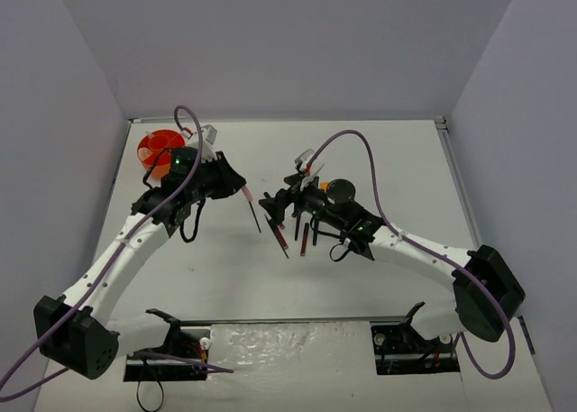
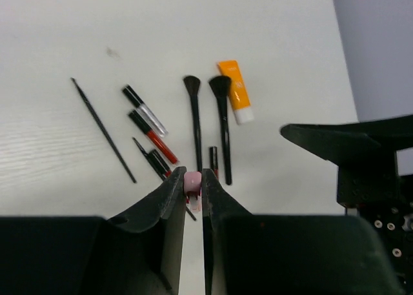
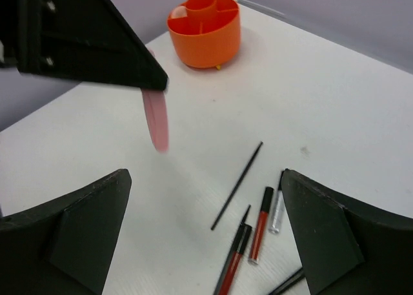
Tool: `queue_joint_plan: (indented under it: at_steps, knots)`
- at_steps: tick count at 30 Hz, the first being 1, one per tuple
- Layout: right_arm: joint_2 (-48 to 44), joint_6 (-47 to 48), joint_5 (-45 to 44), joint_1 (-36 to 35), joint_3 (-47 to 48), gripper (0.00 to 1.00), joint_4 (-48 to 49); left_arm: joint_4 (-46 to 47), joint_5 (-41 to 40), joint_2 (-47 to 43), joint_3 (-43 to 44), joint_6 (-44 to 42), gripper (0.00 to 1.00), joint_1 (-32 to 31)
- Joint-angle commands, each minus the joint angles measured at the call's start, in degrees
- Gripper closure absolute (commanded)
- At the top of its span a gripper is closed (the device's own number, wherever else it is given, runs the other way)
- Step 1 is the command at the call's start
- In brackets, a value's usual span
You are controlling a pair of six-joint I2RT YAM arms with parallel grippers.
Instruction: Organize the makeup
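Pencil (image 3: 155, 117), pink, clamped in left end effector (image 2: 193, 174), off the worktop (image 2: 58, 37), between holder (image 3: 205, 44) and the rest of the makeup. Right end effector (image 3: 205, 179) fingers wide apart, empty, over the pile. Suggest: swing left to holder, keep pencil near vertical, centre over one compartment, lower, then release low. Count lying on worktop: two brushes (image 2: 193, 114), one orange tube (image 2: 236, 100), two thin black liners (image 2: 103, 131), three red glosses (image 2: 153, 137), one clear gloss (image 2: 146, 111).

Orange holder (image 3: 204, 30), pink pencil (image 3: 156, 117), orange tube (image 2: 235, 91) with white end — black brushes (image 2: 195, 124), red-and-black pencil (image 2: 153, 138) — white table (image 2: 193, 24)
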State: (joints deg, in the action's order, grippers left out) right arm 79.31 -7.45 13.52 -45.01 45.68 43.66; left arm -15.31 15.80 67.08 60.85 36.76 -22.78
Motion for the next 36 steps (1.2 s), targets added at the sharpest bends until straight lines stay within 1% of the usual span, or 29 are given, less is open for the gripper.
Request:
queue_joint_plan:
  at_steps: [1, 4, 6, 8, 12, 15, 18, 20, 23, 26, 31, 36]
  knots:
    - [-5.69, 0.79, -5.53, 2.57, -1.74, 0.00, -3.07, -3.35, -10.59, 4.42, 11.41, -8.88, 1.00, 4.01]
    - [-7.03, 0.24, -8.43, 2.85, -3.59, 0.00, -4.89, -4.71, -14.93, 8.79, 17.51, -12.83, 1.00, 8.00]
    - [-7.72, -0.21, -10.71, 3.00, -4.53, 0.00, -6.53, -4.57, -17.87, 13.04, 22.72, -14.48, 1.00, 11.99]
    - [-8.00, -0.76, -11.93, 3.35, -5.31, 0.00, -6.89, -3.62, -18.20, 18.06, 27.89, -15.49, 1.00, 16.19]
    - [-7.52, -1.79, -10.46, 3.76, -6.26, 0.00, -5.45, -2.51, -16.39, 27.74, 38.40, -18.56, 1.00, 21.60]
    - [-6.06, -2.25, -9.47, 3.88, -6.46, 0.00, -4.39, -2.48, -12.24, 35.03, 46.72, -19.21, 1.00, 27.02]
    - [-4.22, -2.66, -8.23, 4.14, -6.39, 0.00, -3.66, -1.91, -8.87, 42.40, 53.47, -19.69, 1.00, 30.18]
    - [-3.11, -2.74, -7.63, 4.14, -6.31, 0.00, -3.24, -1.57, -6.67, 45.09, 57.88, -21.38, 1.00, 30.96]
    - [-1.95, -2.51, -7.19, 4.29, -6.10, 0.00, -3.36, -1.97, -4.86, 50.43, 61.85, -23.44, 1.00, 32.00]
    - [-1.37, -2.55, -7.19, 4.32, -5.97, 0.00, -3.26, -2.38, -3.49, 53.66, 64.30, -24.53, 1.00, 32.67]
    - [-0.55, -2.59, -6.65, 4.42, -5.85, 0.00, -3.16, -0.08, -1.29, 57.72, 64.61, -24.75, 1.00, 33.70]
    - [-0.12, -2.57, -6.38, 4.55, -5.75, 0.00, -3.12, -0.02, -0.14, 59.72, 64.18, -24.98, 1.00, 33.95]
